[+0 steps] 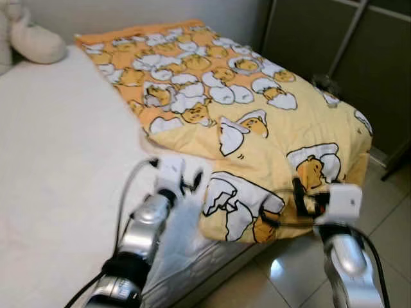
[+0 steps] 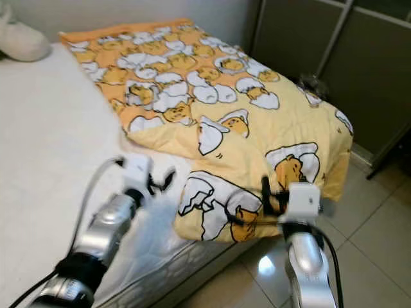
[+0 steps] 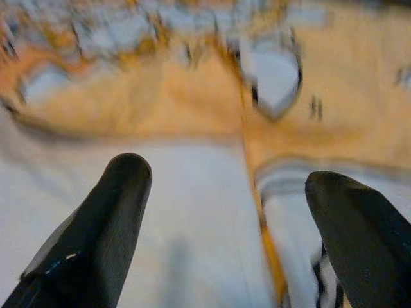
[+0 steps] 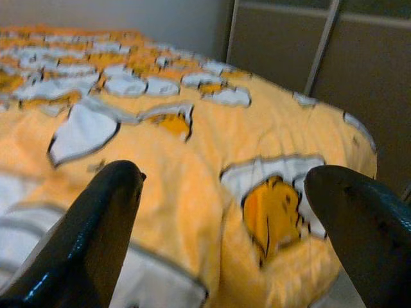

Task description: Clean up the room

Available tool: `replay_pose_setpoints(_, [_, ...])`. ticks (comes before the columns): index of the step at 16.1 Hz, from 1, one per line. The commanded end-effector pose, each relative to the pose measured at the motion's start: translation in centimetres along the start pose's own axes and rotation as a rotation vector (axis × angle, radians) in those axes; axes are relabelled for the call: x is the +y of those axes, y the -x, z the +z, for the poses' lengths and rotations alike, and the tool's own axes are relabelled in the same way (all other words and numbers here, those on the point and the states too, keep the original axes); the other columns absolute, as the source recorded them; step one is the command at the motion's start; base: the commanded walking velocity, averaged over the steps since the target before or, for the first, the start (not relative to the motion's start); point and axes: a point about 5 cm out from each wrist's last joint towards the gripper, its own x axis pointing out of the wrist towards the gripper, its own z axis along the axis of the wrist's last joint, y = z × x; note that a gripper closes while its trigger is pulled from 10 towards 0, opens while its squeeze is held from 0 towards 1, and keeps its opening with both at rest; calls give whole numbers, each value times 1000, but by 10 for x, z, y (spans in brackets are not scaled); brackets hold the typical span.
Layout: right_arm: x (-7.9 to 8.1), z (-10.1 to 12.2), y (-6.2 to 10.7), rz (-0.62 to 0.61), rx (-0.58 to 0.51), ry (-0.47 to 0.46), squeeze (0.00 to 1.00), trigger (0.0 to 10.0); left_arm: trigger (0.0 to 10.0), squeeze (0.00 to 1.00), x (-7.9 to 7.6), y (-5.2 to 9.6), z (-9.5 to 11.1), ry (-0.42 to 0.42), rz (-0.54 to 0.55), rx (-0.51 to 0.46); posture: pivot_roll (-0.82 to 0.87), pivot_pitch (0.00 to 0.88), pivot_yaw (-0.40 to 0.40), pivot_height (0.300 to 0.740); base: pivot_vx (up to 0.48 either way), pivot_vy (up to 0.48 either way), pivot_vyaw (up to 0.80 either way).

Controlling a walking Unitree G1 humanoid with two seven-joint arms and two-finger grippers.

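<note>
Silver arms reach in from the near edge: left gripper (image 1: 187, 179), fingers spread wide, hovers over the white mattress (image 1: 58, 160) just beside the blanket's near corner; right gripper (image 1: 303, 196), fingers likewise parted, sits at the blanket's hanging foot edge above the glossy tiled floor (image 1: 379, 212). Yellow-orange blanket (image 1: 257, 109) with an egg-cartoon print covers the bed's right half, running back toward the wall. Farther off, a white plush toy (image 1: 35, 40) rests at the bed's far left, dark cabinet doors (image 1: 334, 45) to the right.
</note>
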Motion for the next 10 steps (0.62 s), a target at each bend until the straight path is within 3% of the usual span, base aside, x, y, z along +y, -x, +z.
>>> replay_pose_setpoints(1, [-3,0,11,6,20,-13,0,10000,10000,0,-9,-7,-5,-35,-24,47,-161,21,-28,740,0,0,0])
replay_pose_setpoints(2, [-4,-3,17,12,38,-11,0,10000,10000,0,-11,-8,-8,-35,-34,63,-168,30,-27,740,0,0,0])
replay_pose_setpoints(5, [-16,-21,62,19,157,8,0,10000,10000,0,-22,-8,-30,-75,-89,180,-246,94,4,740,0,0,0])
replay_pose_setpoints(10, [-16,-23,90,-31,204,-4,0,10000,10000,0,-21,-4,-44,-95,-81,226,-314,100,40,740,0,0,0])
